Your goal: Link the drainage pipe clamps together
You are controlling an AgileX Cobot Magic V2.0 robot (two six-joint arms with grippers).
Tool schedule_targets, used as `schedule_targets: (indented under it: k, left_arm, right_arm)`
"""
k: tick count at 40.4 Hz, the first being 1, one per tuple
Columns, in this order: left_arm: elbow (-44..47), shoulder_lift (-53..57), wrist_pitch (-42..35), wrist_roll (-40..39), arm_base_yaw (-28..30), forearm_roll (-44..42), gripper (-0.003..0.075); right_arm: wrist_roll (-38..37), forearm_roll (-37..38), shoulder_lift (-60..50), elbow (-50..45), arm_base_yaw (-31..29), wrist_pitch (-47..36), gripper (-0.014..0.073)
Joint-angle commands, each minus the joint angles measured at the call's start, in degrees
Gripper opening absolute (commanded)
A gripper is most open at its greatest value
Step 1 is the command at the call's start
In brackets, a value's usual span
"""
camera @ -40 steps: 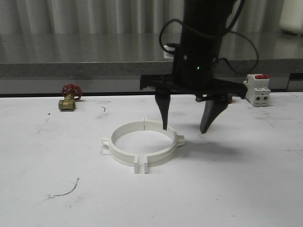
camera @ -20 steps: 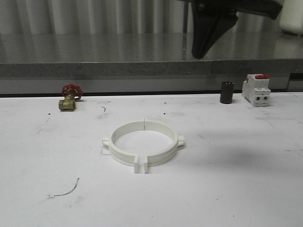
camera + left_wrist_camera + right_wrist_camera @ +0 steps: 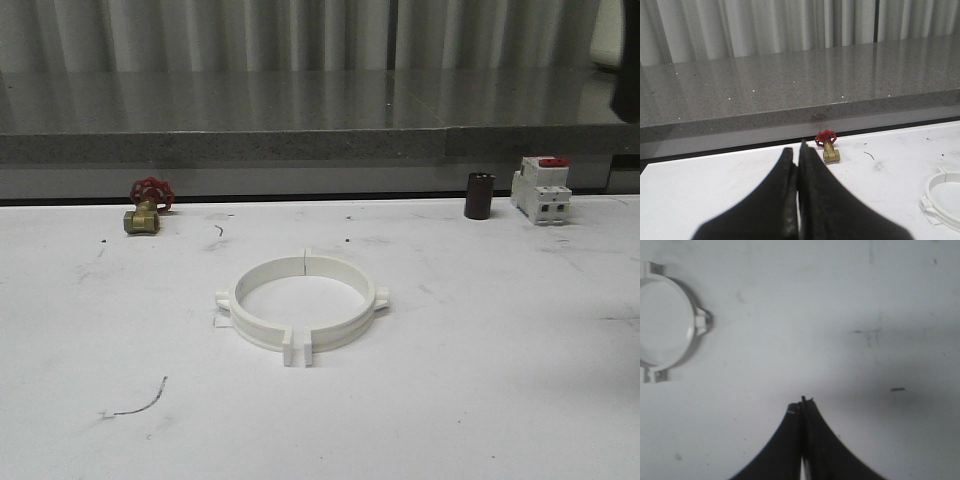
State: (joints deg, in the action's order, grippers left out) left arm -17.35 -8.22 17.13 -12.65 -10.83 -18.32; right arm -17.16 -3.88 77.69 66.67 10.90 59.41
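The two clamps (image 3: 305, 302) lie mid-desk as one ring, their end flanges meeting at the far side but not at the near side, where an open gap shows between the paired flanges. You would judge the joining all but done, so your job at this step is to check it, not to push. Look along the near flanges: if the gap reads even from top to bottom, leave the ring alone; if it looks wider at one end, press the two halves toward each other from the side tabs, squarely, so the ring does not slide across the desk (image 3: 480, 400). Your left hand (image 3: 799, 165) is pinched tight with nothing between its fingers, hanging left of the ring with the valve (image 3: 827, 146) ahead of it. Your right hand (image 3: 802, 407) is likewise closed and empty, above bare desk to the right of the ring, well apart from it. Open either one wide before you bring it down, or the tips will knock the ring. By count: two clamp halves, one brass valve with a red wheel at far left, one dark cylinder (image 3: 479, 196) and one white breaker (image 3: 541, 190) with a red top at far right.
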Motion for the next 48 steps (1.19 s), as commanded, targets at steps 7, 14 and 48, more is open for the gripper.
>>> schedule_targets:
  k: [7,14,48]
  left_arm:
    - [-1.6,-0.6,-4.7,0.2,-0.3,-0.3,-0.0020]
    - [-1.6,-0.6,-4.7,0.2,-0.3,-0.3,-0.0020]
    - [-1.6,-0.6,-4.7,0.2,-0.3,-0.3,-0.0020]
  right_arm:
    - [2.2,3.9,-15.5,-15.7,-1.8,-9.8,-0.0064]
    - [3.9,11.9,-28.5,-26.6,-1.7,-18.1,-0.0069]
    - [3.9,18.9,-72.7,-46.0,-1.6,-36.1,-0.0069]
